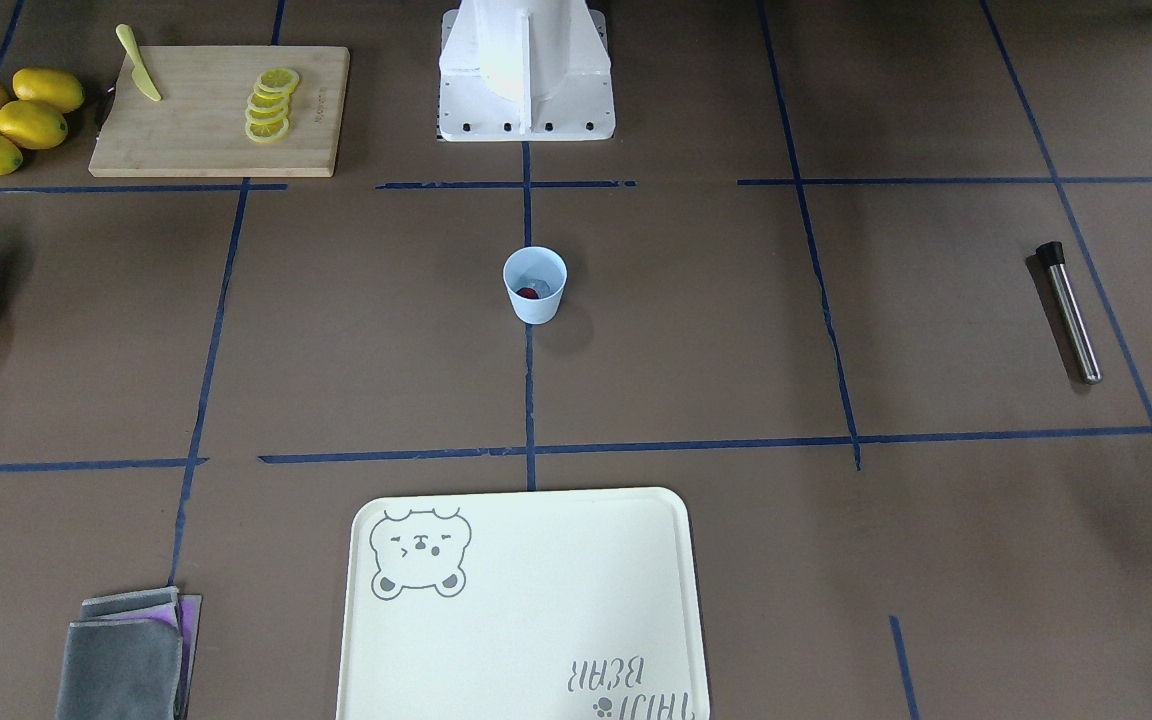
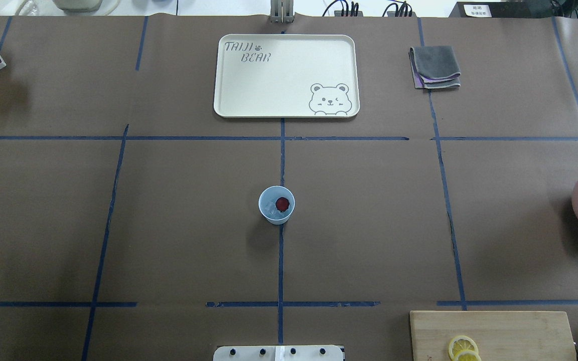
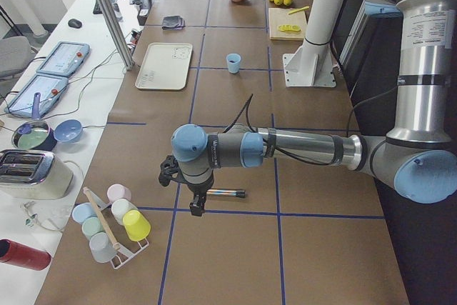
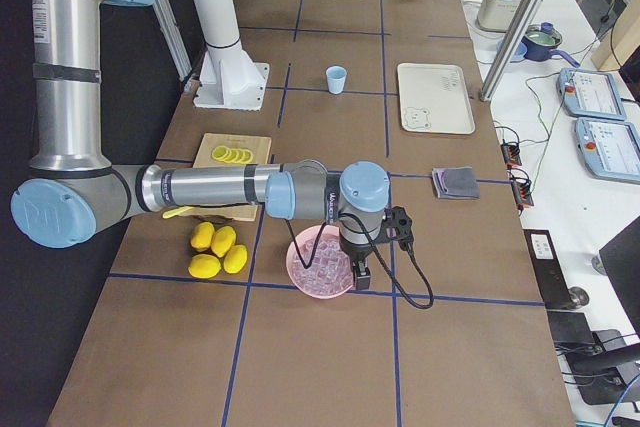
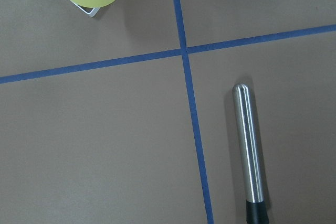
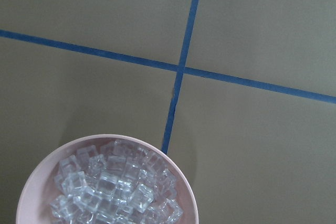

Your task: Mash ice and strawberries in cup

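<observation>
The light-blue cup [image 2: 276, 204] stands upright at the table's middle on a blue tape line; it also shows in the front view [image 1: 535, 285]. Inside it lie a dark-red strawberry piece [image 2: 282, 203] and a few clear ice chunks [image 2: 270, 207]. My left gripper [image 3: 196, 203] hangs over the table's left end beside a steel muddler with a black end [image 5: 248, 148]. My right gripper [image 4: 360, 275] hangs over the right edge of the pink container [image 4: 300, 272] of ice cubes [image 6: 110, 182]. Both grippers are open. Both are far from the cup.
A cream bear tray [image 2: 286, 75] lies at the far middle, with a folded grey cloth [image 2: 434, 66] to its right. A cutting board [image 1: 221, 110] holds lemon slices and a yellow knife, with whole lemons [image 1: 11, 118] beside it. A rack of cups [image 3: 111, 223] stands at the left end.
</observation>
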Controlling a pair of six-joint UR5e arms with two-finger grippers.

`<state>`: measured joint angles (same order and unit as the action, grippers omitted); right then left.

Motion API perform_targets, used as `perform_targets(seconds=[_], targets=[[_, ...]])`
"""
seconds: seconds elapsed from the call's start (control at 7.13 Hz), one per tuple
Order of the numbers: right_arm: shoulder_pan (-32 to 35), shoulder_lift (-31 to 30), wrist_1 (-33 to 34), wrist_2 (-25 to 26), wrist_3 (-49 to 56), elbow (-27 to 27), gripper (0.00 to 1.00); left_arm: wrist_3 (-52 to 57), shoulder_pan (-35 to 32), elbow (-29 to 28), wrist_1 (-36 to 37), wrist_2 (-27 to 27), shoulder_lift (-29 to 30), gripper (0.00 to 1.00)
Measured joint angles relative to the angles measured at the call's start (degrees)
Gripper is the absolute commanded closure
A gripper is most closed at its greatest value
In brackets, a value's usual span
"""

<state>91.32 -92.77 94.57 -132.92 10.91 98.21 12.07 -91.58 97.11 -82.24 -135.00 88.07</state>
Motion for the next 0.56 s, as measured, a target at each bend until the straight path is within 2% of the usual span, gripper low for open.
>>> perform_targets(seconds=[0.56], targets=[[0.00, 0.00, -0.32, -0.09, -0.80, -0.54, 0.01, 0.02, 0.00, -0.01, -0.03, -0.08, 0.11, 0.00]])
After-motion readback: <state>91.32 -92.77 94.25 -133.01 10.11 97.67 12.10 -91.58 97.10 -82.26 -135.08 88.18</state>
